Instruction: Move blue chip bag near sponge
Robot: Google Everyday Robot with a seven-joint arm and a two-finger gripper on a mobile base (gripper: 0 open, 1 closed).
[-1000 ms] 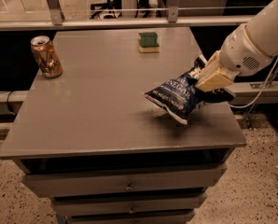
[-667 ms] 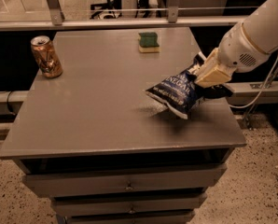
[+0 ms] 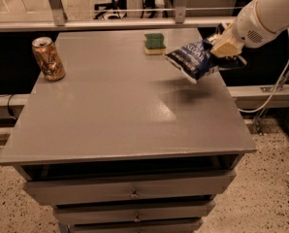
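tool (image 3: 218,47) at rt gripping blue chip bag (image 3: 192,59) aloft, sponge (image 3: 154,43) near, can (image 3: 48,58) left

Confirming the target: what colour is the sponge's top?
Sponge top dark green, base yellow, camera view; gripper holds chip bag aloft nearby.

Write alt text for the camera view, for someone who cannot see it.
A robot's claw, at the right, holds a blue chip bag in the air over a grey table, just right of a green-topped sponge at the far edge. A dented copper-coloured can stands at the far left.
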